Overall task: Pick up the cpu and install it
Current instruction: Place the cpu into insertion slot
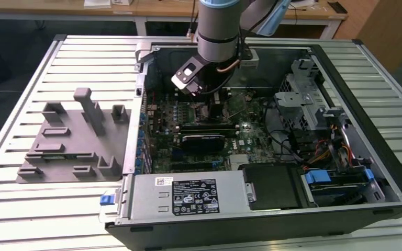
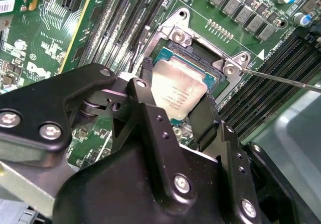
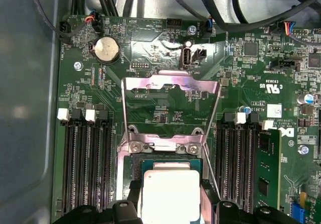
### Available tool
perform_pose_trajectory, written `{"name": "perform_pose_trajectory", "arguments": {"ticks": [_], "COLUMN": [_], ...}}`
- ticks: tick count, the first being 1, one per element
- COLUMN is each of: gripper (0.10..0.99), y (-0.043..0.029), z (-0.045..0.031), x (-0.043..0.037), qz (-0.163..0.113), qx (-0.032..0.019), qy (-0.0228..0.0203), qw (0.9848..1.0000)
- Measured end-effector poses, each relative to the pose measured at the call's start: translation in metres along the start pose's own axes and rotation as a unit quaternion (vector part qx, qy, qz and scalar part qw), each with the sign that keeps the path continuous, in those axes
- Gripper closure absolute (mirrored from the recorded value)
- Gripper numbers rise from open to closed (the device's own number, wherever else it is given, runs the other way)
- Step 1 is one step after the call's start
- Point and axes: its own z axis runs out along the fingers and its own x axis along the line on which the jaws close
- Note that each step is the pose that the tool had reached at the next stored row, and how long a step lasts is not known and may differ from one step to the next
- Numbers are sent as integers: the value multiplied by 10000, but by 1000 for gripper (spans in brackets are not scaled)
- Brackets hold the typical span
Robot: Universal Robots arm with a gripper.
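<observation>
You are holding the cpu [image 2: 176, 89] in the claw [image 2: 175, 97]. The two black fingers [image 2: 146, 76] are sitting wide apart against two opposite edges of the chip, and its pale metal plate is showing between them in both wrist views. Directly under the claw, the chip is lying in or just over the socket frame [image 3: 150, 144], and I cannot tell whether it is fully seated. Just beyond the fingertips the hinged load plate [image 3: 170, 83] is standing open. The thin release lever [image 2: 281, 79] is running off to one side of the claw.

As for handling, you are probably dealing with something light, thin and quite stiff, so weight is not the worry. The smooth plate and shallow edges are likely giving the pads little to bite on, so a tilt or slip seems the main risk. The underside and the socket contacts are probably the fragile parts. The edges you are gripping now look like the right place to hold, keeping the chip level and using no downward force.

Faint grey print is showing on the chip's plate between the fingers, too fine to make out. White lettering is scattered over the board around the claw. Well apart from the claw, a white label [image 1: 194, 196] is lying on the grey power supply.
</observation>
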Motion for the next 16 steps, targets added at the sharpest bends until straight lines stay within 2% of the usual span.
{"name": "perform_pose_trajectory", "arguments": {"ticks": [7,16], "gripper": [545,545], "y": [-16,-18], "z": [32,28], "x": [2,4], "qz": [18,20], "qx": [0,0], "qy": [1,13], "qw": [10000,10000]}}
